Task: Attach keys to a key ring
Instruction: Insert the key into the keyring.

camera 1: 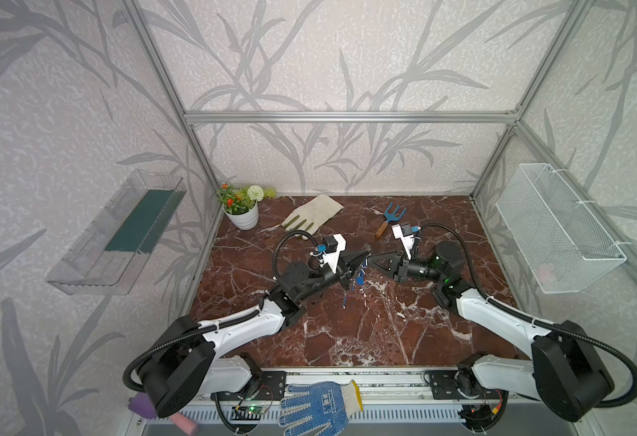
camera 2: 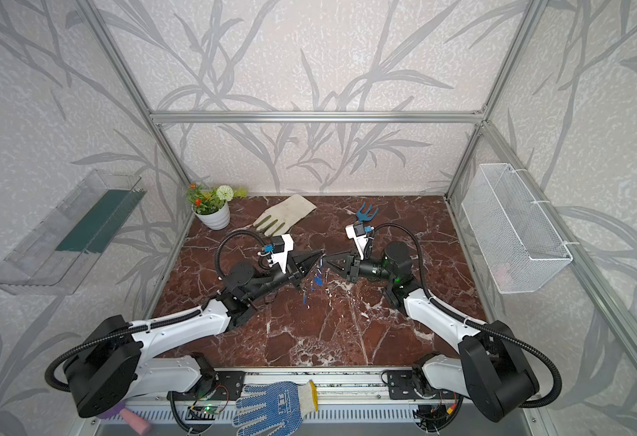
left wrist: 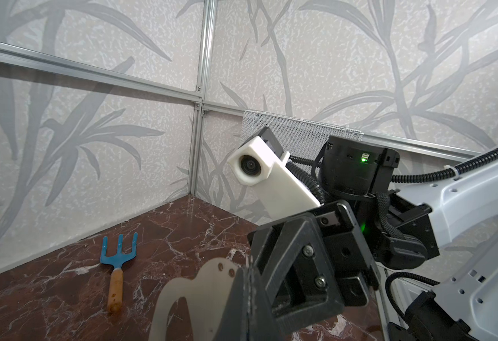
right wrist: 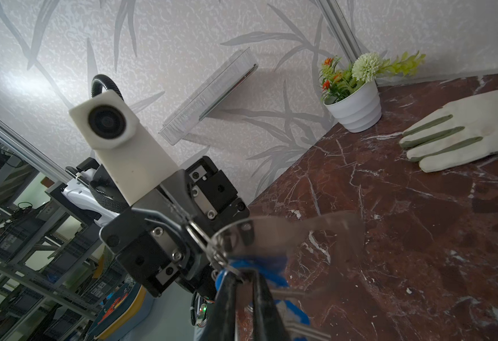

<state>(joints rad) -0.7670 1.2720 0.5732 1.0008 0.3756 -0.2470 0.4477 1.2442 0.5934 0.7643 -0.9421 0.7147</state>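
1. Containers first! A white pot [camera 1: 242, 219] stands in the far left corner of the desk [camera 1: 347, 332], and it holds flowers [camera 1: 239, 198]: orange, green, and one white pom-pom.
2. There's a clear tray [camera 1: 94, 264] on the left wall, with a dark green strip [camera 1: 139, 222] lying in it.
3. On the right wall hangs a mesh basket [camera 1: 558, 226]. A faint pink shape [camera 1: 545, 271] sits at its near end, too dim to name.
4. Now mid-desk, where the claws meet tip to tip. The left claw [camera 1: 365, 258] is pressed together on the key ring [left wrist: 209, 283], holding the plate clear of the desk.
5. On the right claw [right wrist: 240, 273], a slim gap shows between the fingers [right wrist: 225, 295]. One of the keys [right wrist: 259, 262] sits right at the tips, but whether it's gripped I cannot tell.
6. The blue keys hang just under the meeting claws, against the key ring. There are at least two in both top views, and the exact count is too small to make out.
7. The tally:
   - two gloves: a white glove [camera 1: 311, 217] on the far desk near the pot, and a blue glove [camera 1: 317, 407] on the front rail [camera 1: 385, 389]
   - one fork [camera 1: 389, 221], far desk, behind the right claw
   - one pot, one tray, one basket, one key ring
   - two claws
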